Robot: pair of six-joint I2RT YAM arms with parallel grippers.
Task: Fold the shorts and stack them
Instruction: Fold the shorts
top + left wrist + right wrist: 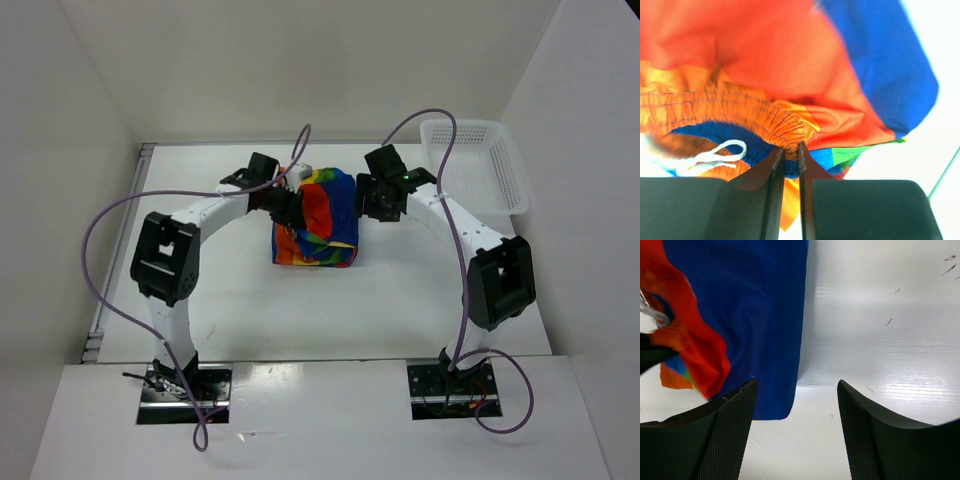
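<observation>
Shorts (pixel 320 225) first, because the left gripper (pixel 790 148) has them: its two dark fingers (pixel 775 190) are pressed almost together, clamped on the gathered orange waistband (pixel 740 110) right at the tips. A loop of white drawstring (pixel 715 155) dangles just to the left of that pinch, and the cloth fans out beyond it in red, orange, blue and a sliver of green.

Over on the other side, the right gripper (pixel 796 386) is spread wide. Bare white table shows between its fingers (pixel 725 435), and the left one sits right at the edge of a blue panel of the shorts. Whether that finger is actually touching the cloth, I can't tell.

From the overhead view, the shorts are a bunched, crumpled bundle in the middle of the table (pixel 300 310), a little toward the far side, between the two wrists. The left gripper is at the bundle's upper left corner and the right one is just beside its upper right edge. The stripes are jumbled, not laid flat.

Further out, a white plastic basket (pixel 478 165) sits at the table's far right corner, well apart from the bundle. Purple cables (pixel 110 220) loop off both arms.
</observation>
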